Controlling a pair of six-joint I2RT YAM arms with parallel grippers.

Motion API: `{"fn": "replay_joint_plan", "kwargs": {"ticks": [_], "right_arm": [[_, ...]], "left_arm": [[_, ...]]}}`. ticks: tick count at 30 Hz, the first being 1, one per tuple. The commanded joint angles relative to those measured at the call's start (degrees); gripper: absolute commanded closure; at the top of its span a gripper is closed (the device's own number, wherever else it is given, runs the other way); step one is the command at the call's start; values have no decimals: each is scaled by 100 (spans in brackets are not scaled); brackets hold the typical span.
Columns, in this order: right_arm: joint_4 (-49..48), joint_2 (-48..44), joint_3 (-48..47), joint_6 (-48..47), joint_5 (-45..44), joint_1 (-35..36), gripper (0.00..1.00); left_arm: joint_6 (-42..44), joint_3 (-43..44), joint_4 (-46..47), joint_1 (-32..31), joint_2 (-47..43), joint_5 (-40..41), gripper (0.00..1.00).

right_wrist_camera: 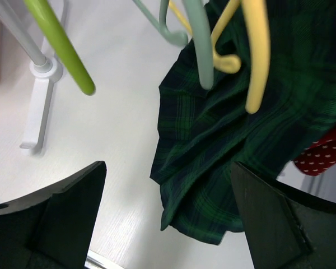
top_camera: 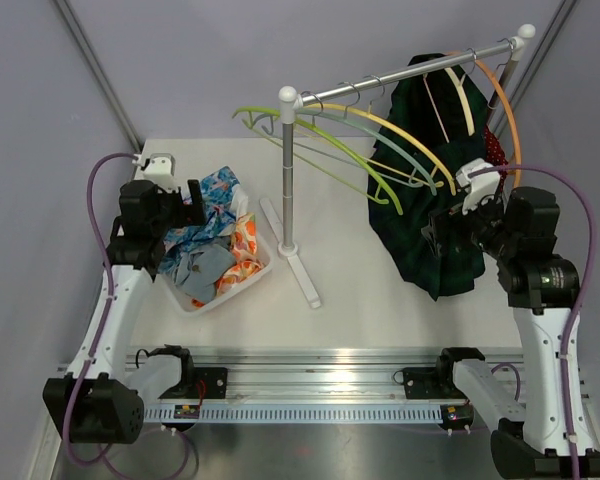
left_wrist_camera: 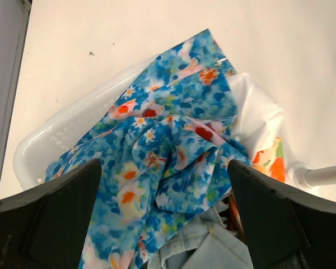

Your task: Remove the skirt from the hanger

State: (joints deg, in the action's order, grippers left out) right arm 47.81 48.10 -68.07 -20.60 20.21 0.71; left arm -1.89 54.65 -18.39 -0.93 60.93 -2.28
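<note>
White basket (top_camera: 268, 266) near the table's (top_camera: 350, 262) left edge, holding blue floral cloth (top_camera: 218, 190), orange cloth (top_camera: 244, 246) and denim (top_camera: 206, 268), left gripper (left_wrist_camera: 163, 185) wide just above, plaid skirt (top_camera: 405, 228) hanging on the rack (top_camera: 288, 170) toward the right edge, right gripper (right_wrist_camera: 168, 168) wide beside it, empty.

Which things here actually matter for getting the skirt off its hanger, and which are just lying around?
For the job: dark green plaid skirt; cream hanger across its top; silver clothes rack; right gripper, jaws open near the skirt.
Lying about: white plastic basket; blue floral cloth in it; empty lime-green hanger; red white-dotted fabric.
</note>
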Motion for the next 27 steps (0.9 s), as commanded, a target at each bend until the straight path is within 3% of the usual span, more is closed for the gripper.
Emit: {"fn": "replay_joint_plan", "kwargs": {"ticks": [1,8,10,14,18,23,27], "right_arm": [[746,129,-995,-331,221,-27,0],[1380,604,-2631,-41,-17,-27,4],[1223,849,-3061,397,-253,-27,10],[756,1692,-3956,1188,-606,-18,28],[738,2991,-4977,1462,-693,-27,52],[905,4039,-6425,1348,-1053,-18,53],[765,4575,-6692,1208,-1414,-27,53]], "left_arm": [[-198,-226,-7,-13,-510,-561,1],[-206,-1166,327,-21,-1846,-1492,1],[-250,-1508,529,-21,-2198,-1678,1],[-329,-1844,828,-21,-2550,-1995,1],[-268,-1844,627,-83,-2682,-1916,1],[-75,-1932,618,-267,-2964,-1688,1],[-57,-1923,583,-364,-2999,-1696,1]]}}
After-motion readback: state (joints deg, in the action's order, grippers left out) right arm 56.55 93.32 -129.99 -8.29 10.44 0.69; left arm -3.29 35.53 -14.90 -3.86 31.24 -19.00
